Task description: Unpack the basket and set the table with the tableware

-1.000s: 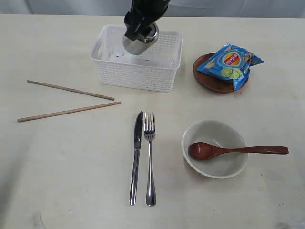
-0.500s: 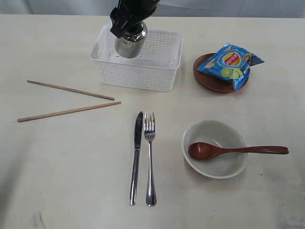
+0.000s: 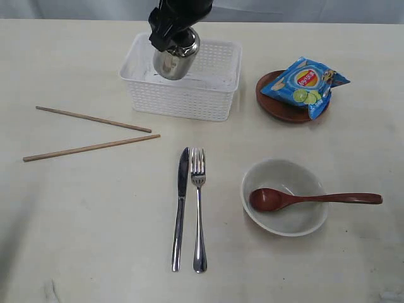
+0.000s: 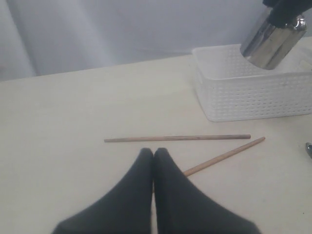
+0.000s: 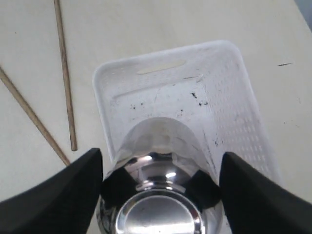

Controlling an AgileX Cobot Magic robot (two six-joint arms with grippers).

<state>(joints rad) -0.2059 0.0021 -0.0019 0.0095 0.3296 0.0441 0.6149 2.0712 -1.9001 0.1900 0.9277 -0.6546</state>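
Observation:
My right gripper (image 3: 174,39) is shut on the small steel cup (image 3: 175,58) and holds it tilted in the air over the white basket (image 3: 183,102). In the right wrist view the cup (image 5: 161,200) fills the gap between the wide-set fingers (image 5: 73,195), with the basket's floor (image 5: 229,102) below it bare. My left gripper (image 4: 153,152) is shut on nothing, high over the table near the two chopsticks (image 4: 178,139). The knife (image 3: 180,208), fork (image 3: 199,208), bowl (image 3: 285,218) with the wooden spoon (image 3: 315,199), and the red-brown plate (image 3: 274,104) lie on the table.
A blue chips bag (image 3: 304,82) lies on the plate at the right of the basket. The chopsticks (image 3: 93,119) lie splayed at the left of the table (image 3: 95,221). A pale curtain (image 4: 122,29) hangs behind the far edge.
The right gripper has carried the steel cup a little to the left above the basket. The left gripper has not moved.

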